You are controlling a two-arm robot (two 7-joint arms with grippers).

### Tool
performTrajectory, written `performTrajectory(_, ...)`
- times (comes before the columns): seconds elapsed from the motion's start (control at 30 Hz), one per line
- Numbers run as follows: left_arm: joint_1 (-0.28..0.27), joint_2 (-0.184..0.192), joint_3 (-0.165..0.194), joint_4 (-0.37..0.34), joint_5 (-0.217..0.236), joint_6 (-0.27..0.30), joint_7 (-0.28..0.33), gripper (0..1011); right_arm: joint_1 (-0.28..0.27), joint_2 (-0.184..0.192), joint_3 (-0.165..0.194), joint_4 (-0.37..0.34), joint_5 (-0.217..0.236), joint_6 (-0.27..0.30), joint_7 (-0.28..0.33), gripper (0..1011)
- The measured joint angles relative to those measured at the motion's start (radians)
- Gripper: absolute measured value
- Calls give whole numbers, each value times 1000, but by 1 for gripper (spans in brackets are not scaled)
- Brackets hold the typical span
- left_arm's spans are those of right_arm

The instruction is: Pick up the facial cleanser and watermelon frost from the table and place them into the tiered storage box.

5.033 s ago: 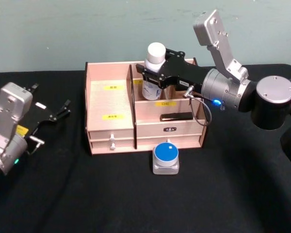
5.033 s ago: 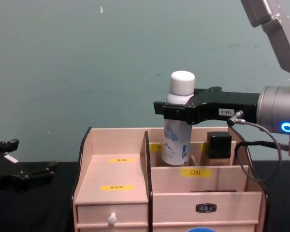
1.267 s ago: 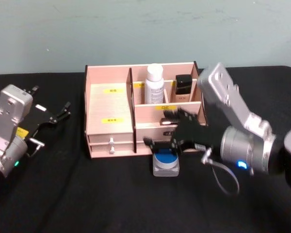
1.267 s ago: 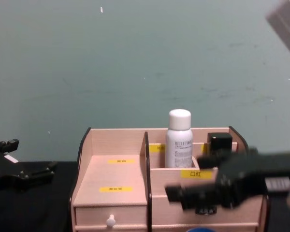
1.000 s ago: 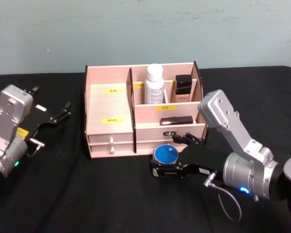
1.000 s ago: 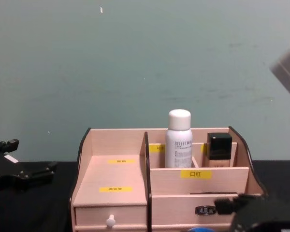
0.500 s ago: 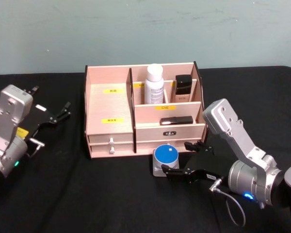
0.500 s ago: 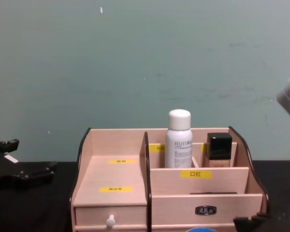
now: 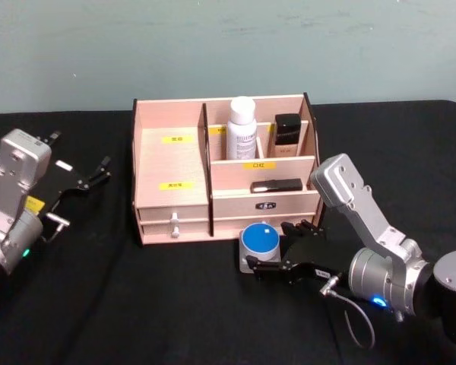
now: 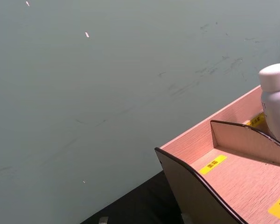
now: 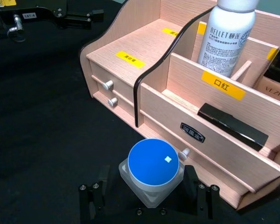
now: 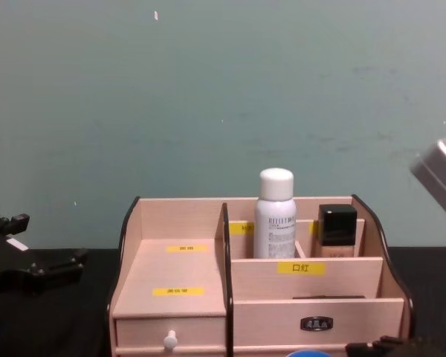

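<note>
Blue-lidded watermelon frost (image 9: 259, 243) between fingers of open right pincer (image 9: 274, 248); left pincer (image 9: 100, 172) idle, open.

- one tiered storage box (image 9: 171, 163) on one black worktop (image 9: 137, 304);
- two upright bottles in its rear compartments: one white bottle (image 9: 242, 133), one dark-capped bottle (image 9: 288, 133);
- one black flat bar (image 9: 277, 185) in the middle tier;
- one blue-lidded jar (image 9: 260, 243);
- at least four yellow labels (image 9: 176, 139);
- three white knobs (image 11: 107, 85), counted in the right wrist view;
- two claws: the left claw (image 9: 91, 176), the right claw (image 9: 275, 249).
</note>
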Motion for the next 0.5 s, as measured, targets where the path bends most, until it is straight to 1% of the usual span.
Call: performTrajectory(0.5,0,0,0,0,0,0,0,1009,22,-32,-9,51,-24,-19,28,1003)
